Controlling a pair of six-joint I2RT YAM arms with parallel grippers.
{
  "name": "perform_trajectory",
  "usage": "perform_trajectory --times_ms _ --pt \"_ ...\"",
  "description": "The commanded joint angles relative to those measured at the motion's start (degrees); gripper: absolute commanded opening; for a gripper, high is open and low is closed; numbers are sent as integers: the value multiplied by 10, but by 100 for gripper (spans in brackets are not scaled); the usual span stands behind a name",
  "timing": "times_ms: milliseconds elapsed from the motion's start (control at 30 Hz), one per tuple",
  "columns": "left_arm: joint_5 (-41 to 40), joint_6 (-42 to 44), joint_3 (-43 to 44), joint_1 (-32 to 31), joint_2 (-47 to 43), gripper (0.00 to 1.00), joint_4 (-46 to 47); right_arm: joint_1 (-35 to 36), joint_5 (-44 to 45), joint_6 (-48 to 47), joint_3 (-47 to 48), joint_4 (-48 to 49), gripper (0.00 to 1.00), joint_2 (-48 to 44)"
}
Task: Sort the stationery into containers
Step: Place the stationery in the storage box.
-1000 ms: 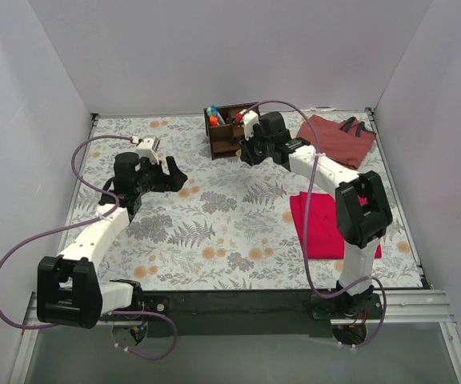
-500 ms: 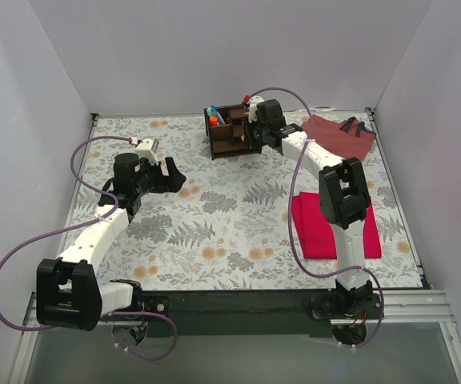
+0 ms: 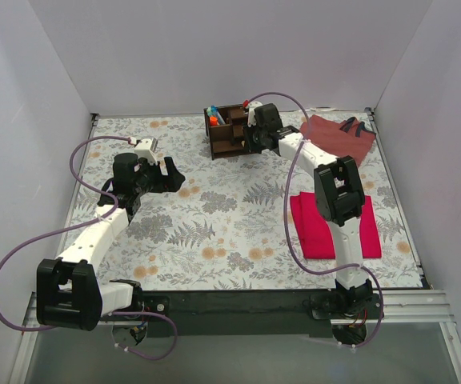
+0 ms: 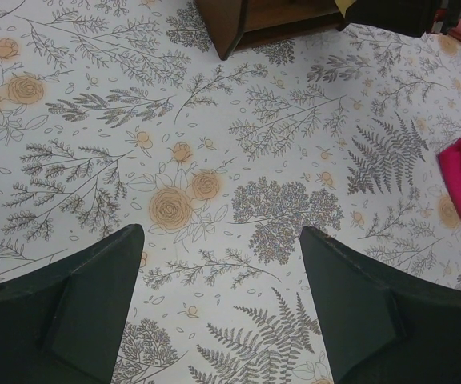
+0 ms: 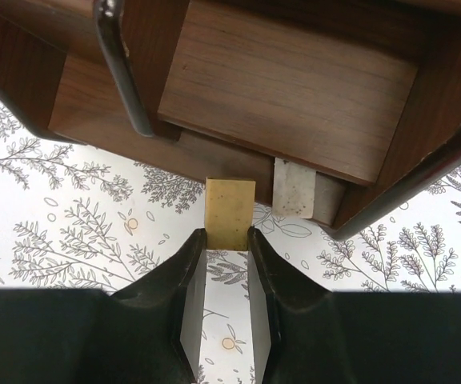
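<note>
We see the right gripper [image 5: 227, 238] pinching a tan eraser [image 5: 230, 206] between its 2 fingertips. In the wrist view the eraser's long axis runs from 12 to 6 o'clock. The organiser [image 5: 286, 96] lies dead ahead at 12 o'clock, and its low front compartment opens just past the eraser's far end. We cannot tell whether the eraser touches the wood. A grey eraser [image 5: 294, 189] lies in that compartment, just beside the held one at its 1 o'clock.

We judge that the coming move is a short advance toward 12 o'clock and then a release, keeping to the 9 o'clock side of the grey piece, where bare wood shows.

The right arm is by far the nearer. The left gripper [image 3: 170, 172] hangs well apart, at about 8 o'clock from the organiser, fingers spread wide over the floral cloth [image 4: 238, 160], gripping nothing. The red cloth [image 3: 326, 232] lies out of the way.
</note>
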Motion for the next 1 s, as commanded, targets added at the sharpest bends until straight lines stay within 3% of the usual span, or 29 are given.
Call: perform_trajectory --times_ms 0,967 --pt "-5 7 1 3 -9 79 -5 0 23 15 41 7 1 13" --pt "1 7 12 3 4 79 -10 31 103 47 94 41 1 67"
